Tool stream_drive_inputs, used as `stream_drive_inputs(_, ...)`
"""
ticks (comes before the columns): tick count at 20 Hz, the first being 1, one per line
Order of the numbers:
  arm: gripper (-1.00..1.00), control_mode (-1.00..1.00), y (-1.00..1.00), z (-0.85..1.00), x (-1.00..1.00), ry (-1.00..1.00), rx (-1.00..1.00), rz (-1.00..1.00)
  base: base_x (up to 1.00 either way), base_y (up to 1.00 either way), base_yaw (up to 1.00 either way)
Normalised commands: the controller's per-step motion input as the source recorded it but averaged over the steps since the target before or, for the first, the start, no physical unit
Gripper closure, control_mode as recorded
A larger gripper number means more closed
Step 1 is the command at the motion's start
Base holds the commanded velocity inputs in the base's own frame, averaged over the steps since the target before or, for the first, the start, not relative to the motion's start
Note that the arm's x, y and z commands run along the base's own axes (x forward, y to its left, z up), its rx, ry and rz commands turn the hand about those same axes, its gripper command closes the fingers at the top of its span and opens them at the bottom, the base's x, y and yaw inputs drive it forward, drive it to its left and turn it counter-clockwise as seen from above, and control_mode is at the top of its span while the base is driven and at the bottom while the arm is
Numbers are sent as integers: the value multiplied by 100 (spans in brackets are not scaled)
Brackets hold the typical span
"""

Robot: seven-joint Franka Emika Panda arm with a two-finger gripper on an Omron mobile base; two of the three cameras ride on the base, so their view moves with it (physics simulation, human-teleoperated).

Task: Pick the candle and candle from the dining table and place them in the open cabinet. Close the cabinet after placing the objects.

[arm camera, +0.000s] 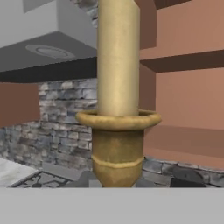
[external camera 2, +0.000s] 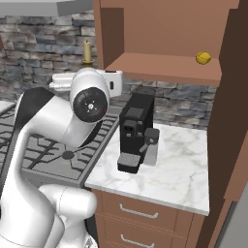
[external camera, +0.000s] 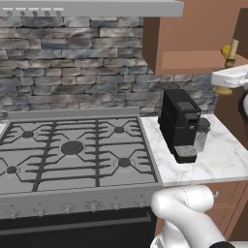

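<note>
From the left base view, the white arm (external camera: 191, 213) rises at the lower right. A grey stove (external camera: 72, 155) fills the left side. Next to it lies a white marble worktop (external camera: 220, 160) with a black coffee machine (external camera: 179, 123) standing on it. Up at the right is the brown cabinet (external camera: 193, 38), and its door is open. A small yellow candle (external camera: 225, 50) sits on the cabinet shelf. Just beside it is the tall candle (external camera: 234, 48) on its brass candlestick, right at the picture's edge, over the arm's white hand.

From the right base view, the arm takes up the left side. The tall candle (external camera 2: 87, 51) stands upright above the white hand, to the left of the cabinet (external camera 2: 160, 34). The small yellow candle (external camera 2: 203, 58) rests on the shelf, near its right end. The coffee machine (external camera 2: 135, 131) stands below on the worktop (external camera 2: 179, 174), above brown drawers (external camera 2: 140, 213) with silver handles.

In the hand view, the tall candle (arm camera: 118, 57) is very close and upright, in its brass cup. The jaws are closed on the candlestick. Behind it are the cabinet shelf (arm camera: 183, 61) and the stone wall (arm camera: 57, 131).
</note>
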Motion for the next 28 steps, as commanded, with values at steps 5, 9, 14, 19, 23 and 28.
stream_drive_inputs(5,100,-100,-5,1,35,0,0,-1,0,0,0)
stream_drive_inputs(9,100,-100,-9,3,35,0,0,0,0,0,0)
stream_drive_inputs(14,100,-100,-10,2,31,-2,0,0,0,0,0)
stream_drive_inputs(19,100,-100,-11,2,28,-4,0,1,0,0,0)
stream_drive_inputs(23,100,-100,-16,2,25,-1,0,3,0,0,0)
stream_drive_inputs(28,100,-100,-16,1,25,0,-1,0,0,0,0)
